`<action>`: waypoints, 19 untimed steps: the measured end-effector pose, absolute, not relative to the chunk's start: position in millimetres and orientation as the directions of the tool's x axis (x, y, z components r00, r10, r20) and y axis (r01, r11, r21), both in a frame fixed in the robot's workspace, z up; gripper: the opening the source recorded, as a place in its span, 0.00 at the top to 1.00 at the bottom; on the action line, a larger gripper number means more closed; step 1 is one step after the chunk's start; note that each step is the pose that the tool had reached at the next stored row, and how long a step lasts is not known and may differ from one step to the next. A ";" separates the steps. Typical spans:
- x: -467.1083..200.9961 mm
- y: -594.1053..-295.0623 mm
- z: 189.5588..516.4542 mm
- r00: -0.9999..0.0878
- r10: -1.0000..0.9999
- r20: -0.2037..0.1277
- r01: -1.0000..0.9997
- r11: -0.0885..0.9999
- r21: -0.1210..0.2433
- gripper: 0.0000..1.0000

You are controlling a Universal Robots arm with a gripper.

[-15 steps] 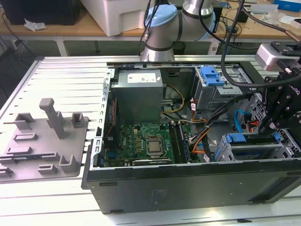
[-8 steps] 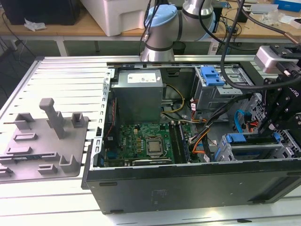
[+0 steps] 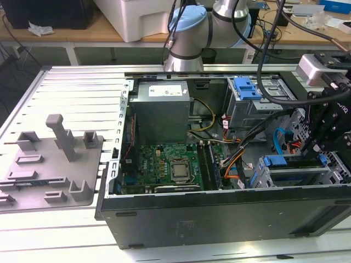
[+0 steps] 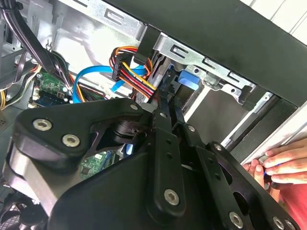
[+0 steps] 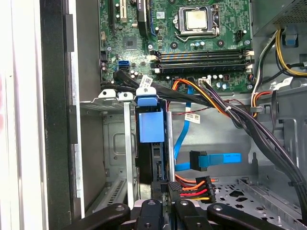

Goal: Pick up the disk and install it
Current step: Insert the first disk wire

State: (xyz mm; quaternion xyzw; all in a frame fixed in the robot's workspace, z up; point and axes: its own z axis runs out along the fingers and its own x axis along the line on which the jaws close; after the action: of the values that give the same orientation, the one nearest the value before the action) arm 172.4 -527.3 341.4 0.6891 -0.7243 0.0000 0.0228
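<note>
Closest to the wrist cameras, the black linkages of the end effector [image 5: 160,211] converge over the drive cage [image 5: 112,143] of an open computer case [image 3: 219,211]; its fingers are nearly closed. Directly ahead of them, the disk [image 5: 152,129] stands on edge inside a slot of the cage, its blue carrier frame and blue pull tab facing out, between silver sheet-metal walls. In the second wrist view the same blue frame [image 4: 184,84] sits beneath the cage's slotted metal rail, with a bundle of red, yellow and orange power wires [image 4: 132,72] just beside it; a person's fingers [image 4: 283,165] rest at the case edge. Beyond the disk lie a blue data cable [image 5: 213,160], then the green motherboard [image 5: 182,38] with its processor in the socket. In the exterior view, the end effector [image 3: 323,137] hangs over the cage at the view's right; farther back stand the grey power-supply box [image 3: 162,107], the arm's base [image 3: 189,33], and, on the slatted surface [image 3: 82,82], a grey fixture plate [image 3: 49,164].
</note>
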 end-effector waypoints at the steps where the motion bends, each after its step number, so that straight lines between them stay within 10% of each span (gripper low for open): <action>1: 172.4 -527.3 341.1 -0.049 -0.998 0.033 -0.998 0.050 0.031 0.83; 19: 172.4 -527.3 337.0 -0.049 -0.998 0.033 -0.998 0.050 0.031 0.83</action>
State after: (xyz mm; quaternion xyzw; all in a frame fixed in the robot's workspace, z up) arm 172.4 -527.3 337.0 0.6891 -0.7243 0.0000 0.0228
